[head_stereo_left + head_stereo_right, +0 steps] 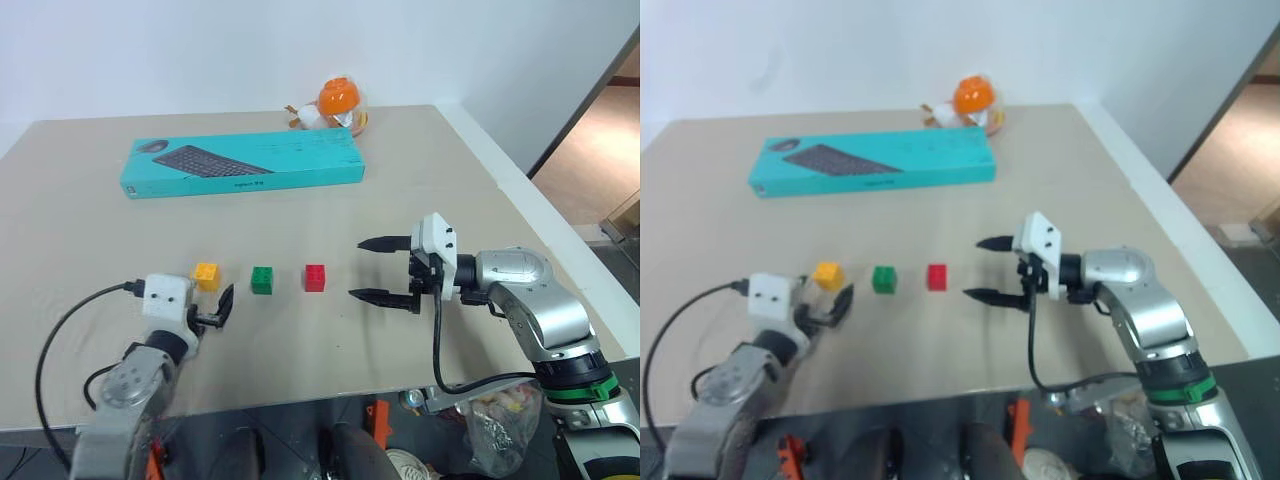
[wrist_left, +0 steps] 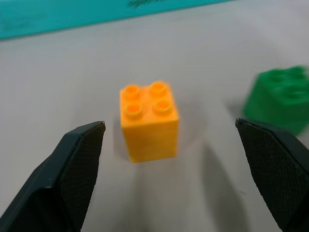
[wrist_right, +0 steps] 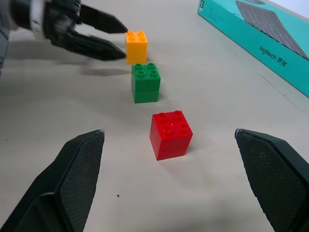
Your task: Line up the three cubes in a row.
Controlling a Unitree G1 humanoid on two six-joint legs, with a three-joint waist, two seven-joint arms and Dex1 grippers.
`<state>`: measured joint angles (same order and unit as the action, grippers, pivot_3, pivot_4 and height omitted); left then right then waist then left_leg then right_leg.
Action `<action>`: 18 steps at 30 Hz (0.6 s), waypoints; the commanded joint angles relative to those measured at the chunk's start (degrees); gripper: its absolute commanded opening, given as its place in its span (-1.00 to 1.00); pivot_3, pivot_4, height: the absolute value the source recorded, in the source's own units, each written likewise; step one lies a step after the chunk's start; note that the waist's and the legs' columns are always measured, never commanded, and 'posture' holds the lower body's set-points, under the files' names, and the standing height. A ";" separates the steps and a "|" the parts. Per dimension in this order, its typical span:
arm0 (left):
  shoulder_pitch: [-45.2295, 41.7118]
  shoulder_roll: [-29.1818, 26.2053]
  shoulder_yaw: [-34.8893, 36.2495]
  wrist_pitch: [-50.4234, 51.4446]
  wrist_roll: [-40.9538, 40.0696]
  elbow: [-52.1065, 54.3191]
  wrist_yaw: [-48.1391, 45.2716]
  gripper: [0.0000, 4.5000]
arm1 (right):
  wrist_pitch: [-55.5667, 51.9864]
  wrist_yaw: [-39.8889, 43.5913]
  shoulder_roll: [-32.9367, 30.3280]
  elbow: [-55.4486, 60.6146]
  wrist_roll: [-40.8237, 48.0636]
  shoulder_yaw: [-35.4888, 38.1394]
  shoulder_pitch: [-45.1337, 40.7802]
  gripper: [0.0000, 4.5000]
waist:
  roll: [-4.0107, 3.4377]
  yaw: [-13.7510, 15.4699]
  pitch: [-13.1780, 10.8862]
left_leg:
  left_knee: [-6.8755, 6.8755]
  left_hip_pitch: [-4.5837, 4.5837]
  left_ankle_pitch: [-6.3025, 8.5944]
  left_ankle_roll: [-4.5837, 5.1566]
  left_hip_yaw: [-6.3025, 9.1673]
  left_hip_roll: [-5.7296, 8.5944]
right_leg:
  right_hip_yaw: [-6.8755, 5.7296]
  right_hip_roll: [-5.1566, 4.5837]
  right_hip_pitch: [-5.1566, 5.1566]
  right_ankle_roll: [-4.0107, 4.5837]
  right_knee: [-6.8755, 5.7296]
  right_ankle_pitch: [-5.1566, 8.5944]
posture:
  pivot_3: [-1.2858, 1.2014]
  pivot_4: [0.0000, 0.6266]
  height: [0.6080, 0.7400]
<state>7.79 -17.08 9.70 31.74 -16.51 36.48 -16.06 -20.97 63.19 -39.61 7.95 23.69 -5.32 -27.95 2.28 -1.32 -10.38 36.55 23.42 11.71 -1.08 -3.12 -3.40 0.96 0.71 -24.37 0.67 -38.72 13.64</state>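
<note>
"How many blocks do you count?"
"Three: one yellow block, one green block, one red block."
"Anything else?"
"One teal box, one round toy, on one table."

Silver arms, white wrist boxes, black cables.

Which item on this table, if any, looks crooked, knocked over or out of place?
Nothing stands out. The yellow-orange cube, green cube and red cube sit upright in a fairly straight, evenly spaced row, apart from both open end effectors.
</note>
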 commanded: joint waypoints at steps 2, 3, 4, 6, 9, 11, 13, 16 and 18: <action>-6.47 -7.07 4.33 1.45 -8.82 2.79 -8.59 0.99 | -4.99 -3.08 0.78 2.00 6.06 6.55 -3.69 1.00 | 0.02 0.08 -0.04 | 0.00 -0.02 -0.01 0.00 0.03 0.01 | -0.03 0.00 0.02 0.01 -0.02 0.00 | 0.03 -0.52 1.00; -8.64 -9.08 4.14 1.59 -10.10 2.18 -10.77 0.99 | -5.39 -3.50 0.68 1.35 6.44 7.43 -4.49 1.00 | 0.02 0.09 -0.07 | 0.02 -0.01 -0.06 -0.02 0.07 0.04 | -0.06 0.04 0.02 0.02 -0.04 -0.01 | 0.03 -0.52 1.00; -10.31 -10.77 3.63 1.95 -11.40 1.55 -12.77 0.99 | -5.21 -3.59 0.44 0.75 6.30 7.88 -5.00 1.00 | 0.02 0.11 -0.07 | 0.01 0.01 -0.12 -0.05 0.10 0.08 | -0.06 0.06 0.02 0.03 -0.05 -0.03 | 0.03 -0.52 1.00; -12.94 -14.84 1.24 1.63 -12.35 -0.44 -18.30 0.99 | -4.46 -3.39 -0.17 -0.52 5.54 8.39 -5.57 1.00 | 0.03 0.06 -0.05 | 0.01 -0.02 -0.14 -0.05 0.10 0.11 | -0.01 0.05 0.07 0.02 -0.04 -0.03 | 0.03 -0.52 1.00; -15.77 -19.78 -2.32 -0.33 -12.72 -4.35 -26.68 0.99 | -2.96 -2.45 -1.10 -2.17 4.03 8.31 -5.78 1.00 | 0.03 -0.04 -0.05 | -0.07 -0.04 -0.11 -0.05 0.00 0.18 | 0.11 -0.01 0.09 -0.09 0.03 0.04 | 0.03 -0.52 1.00; -17.15 -21.82 -4.06 -2.14 -12.30 -6.84 -30.62 0.99 | -1.96 -1.80 -1.51 -2.92 3.18 8.07 -5.66 1.00 | 0.02 -0.04 -0.06 | -0.10 0.02 -0.09 -0.05 -0.02 0.19 | 0.15 0.00 0.01 -0.12 0.04 0.09 | 0.03 -0.52 1.00; -20.63 -24.14 -5.95 -3.91 -12.00 -13.31 -36.64 0.99 | -2.12 -2.02 -1.10 -2.91 3.18 8.10 -5.20 1.00 | 0.02 0.01 -0.06 | -0.16 0.04 -0.05 -0.02 -0.02 0.17 | 0.14 0.00 -0.02 -0.11 0.03 0.18 | 0.03 -0.52 1.00; -24.50 -25.70 -7.80 -7.56 -10.63 -20.44 -42.09 0.99 | -1.76 -2.13 -0.81 -2.71 2.78 7.85 -4.65 1.00 | 0.01 0.03 -0.06 | -0.17 0.09 -0.04 -0.01 0.02 0.13 | -0.03 0.07 -0.03 -0.05 0.01 0.24 | 0.03 -0.52 1.00; -32.72 -23.64 -7.25 -8.65 -9.42 -30.55 -40.72 0.99 | -1.51 -3.28 0.35 -2.12 2.18 6.88 -4.06 1.00 | 0.01 0.03 -0.07 | -0.20 0.07 -0.04 -0.01 0.04 0.10 | -0.02 0.07 -0.02 -0.03 0.00 0.25 | 0.03 -0.52 1.00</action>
<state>-18.92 -41.59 1.58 25.17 -26.97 12.55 -57.13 -23.51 60.79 -39.99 4.21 26.12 1.57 -31.99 2.29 -1.28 -10.44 36.35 23.49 11.67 -1.09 -3.08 -3.29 0.91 0.77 -24.38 0.64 -38.74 13.89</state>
